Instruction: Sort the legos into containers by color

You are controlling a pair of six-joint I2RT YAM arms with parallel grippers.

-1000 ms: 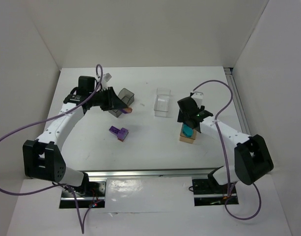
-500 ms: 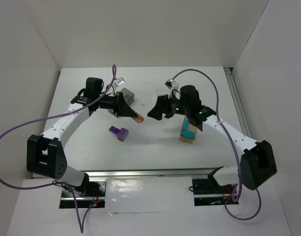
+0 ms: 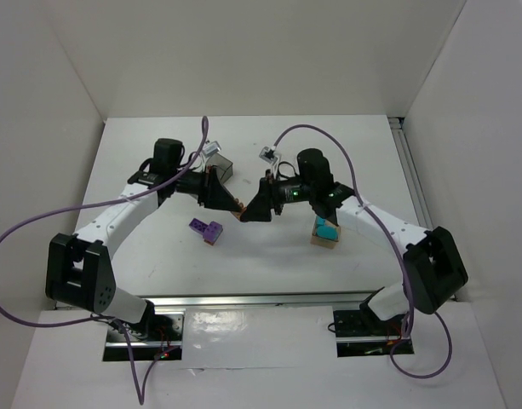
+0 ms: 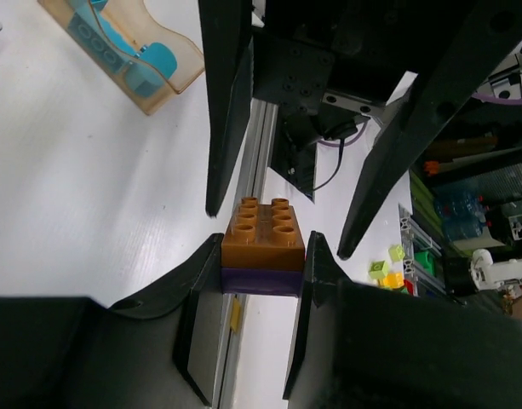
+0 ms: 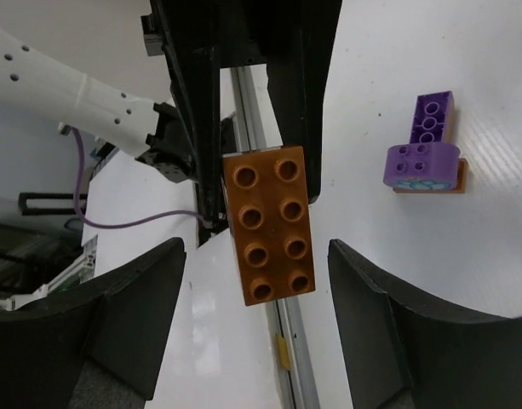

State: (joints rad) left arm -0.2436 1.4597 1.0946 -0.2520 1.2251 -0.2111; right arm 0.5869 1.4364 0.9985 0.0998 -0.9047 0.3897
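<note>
- From above, the left pincer (image 3: 230,203) and the right pincer (image 3: 253,212) meet tip to tip over the middle of the table (image 3: 269,251).
- A small orange-brown brick (image 3: 239,208) sits in the left pincer, between the two arms.
- The tan box (image 3: 323,239) has a teal brick (image 3: 327,228) in it, so I think teal is sorted.
- A purple lump (image 3: 207,230) lies on the table, not in any box.
- The dark grey box (image 3: 224,168) peeks out behind the left arm. I cannot tell what is in it, and I cannot see a clear box from here.
- From the left wrist, the fingers (image 4: 201,285) are squeezed tight on both sides of the orange-brown brick.
- A purple brick (image 4: 262,280) is stuck under it, so two colours are joined and need pulling apart.
- The right pincer's two long black fingers stand wide on either side of the bricks, touching nothing.
- From the right wrist, the orange-brown brick fills the middle, studs facing the camera.
- The right pincer's own pads (image 5: 133,315) are spread far apart and hold nothing.
- The purple lump on the table seems to have other colours stuck to it.
- My guess is the job is about half done, with orange-brown and purple left to sort.
</note>
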